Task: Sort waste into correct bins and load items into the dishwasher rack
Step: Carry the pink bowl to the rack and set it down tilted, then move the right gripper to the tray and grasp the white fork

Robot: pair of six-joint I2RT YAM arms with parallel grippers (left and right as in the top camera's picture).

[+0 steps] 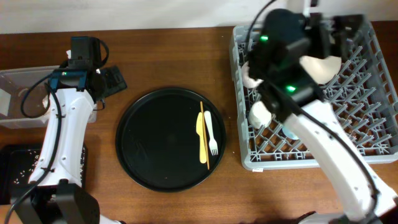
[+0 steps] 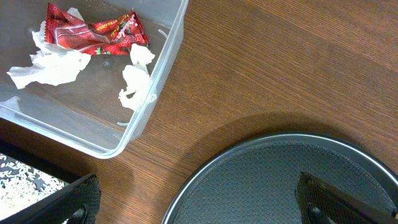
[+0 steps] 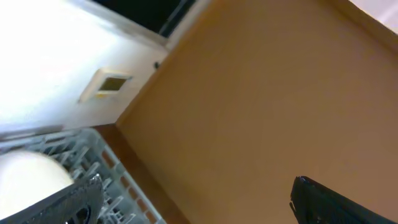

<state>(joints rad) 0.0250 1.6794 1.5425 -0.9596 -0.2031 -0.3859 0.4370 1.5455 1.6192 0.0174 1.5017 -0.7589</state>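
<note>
Honestly, what worries me most is the cutlery. The white fork (image 1: 212,134) and the yellow utensil (image 1: 201,134) lie side by side, right of centre on the round black tray (image 1: 149,143), so close that I cannot tell whether they touch. Both are thin, flat and low on a finely textured surface, so I judge a descent could pinch the pair together, or skid one across the tray instead of lifting it. Being slender, either could also slip between the pegs of the grey rack (image 1: 280,163) if laid down carelessly. The left gripper (image 2: 202,208) hangs over bare worktop (image 2: 280,68) between the clear tub (image 2: 168,62) and the round tray, its jaws spread wide with nothing between them. The right gripper (image 3: 202,205) is likewise released and empty, up over the far side of the rack, where a pale plate (image 1: 322,65) sits among the pegs. A sweep from there could knock crockery, since the arm hides much of the rack from above. The waste looks sorted: the tub, glossy thin-walled plastic, holds the crinkled red wrapper (image 2: 93,34) and torn, crumpled tissue (image 2: 53,65), while rice grains (image 2: 18,180) speckle the shallow black rectangular tray (image 1: 12,152) at the near left.
</note>
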